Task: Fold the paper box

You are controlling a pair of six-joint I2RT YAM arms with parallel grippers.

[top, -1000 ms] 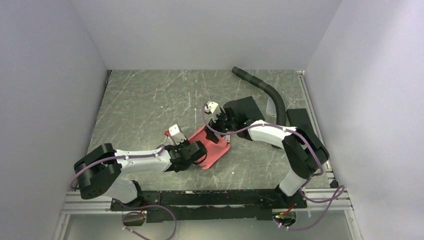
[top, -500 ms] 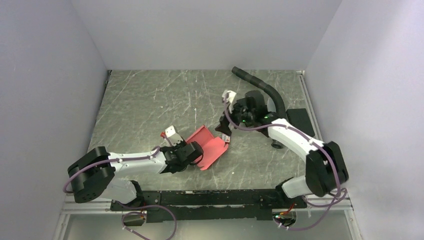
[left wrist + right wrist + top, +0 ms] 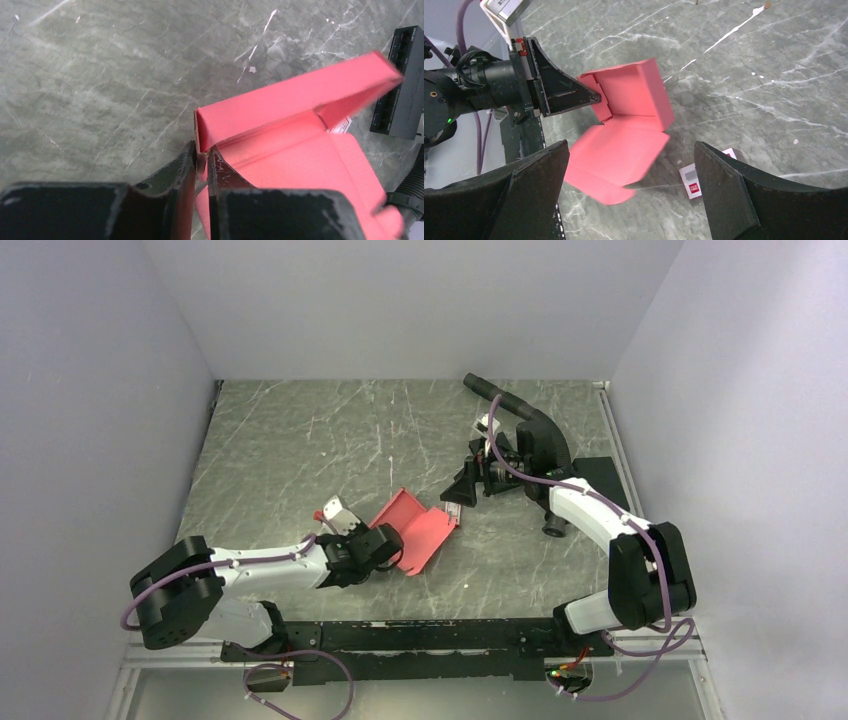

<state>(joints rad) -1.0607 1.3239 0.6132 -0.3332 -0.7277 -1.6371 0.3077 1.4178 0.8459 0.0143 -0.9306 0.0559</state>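
The paper box [image 3: 418, 531] is a red-pink die-cut sheet lying partly folded near the table's front middle, one wall standing up. In the left wrist view the paper box [image 3: 300, 150] has its near corner wall pinched between the fingers of my left gripper [image 3: 201, 150], which is shut on it. The top view shows the left gripper [image 3: 385, 545] at the box's left edge. My right gripper [image 3: 462, 485] hangs apart, behind and right of the box, open wide. Between the spread fingers of the right gripper [image 3: 631, 144] there is only a view down onto the box [image 3: 624, 135], the table and a tiny card.
A tiny red-and-white card [image 3: 452, 512] lies on the table just right of the box, also in the right wrist view [image 3: 691, 181]. A black ribbed hose [image 3: 530, 420] curves along the back right. A black flat pad [image 3: 600, 475] sits at the right edge.
My right gripper has opened fully and drawn back to the right rear. The left gripper has stayed almost in place at the box, whose wall now stands up.
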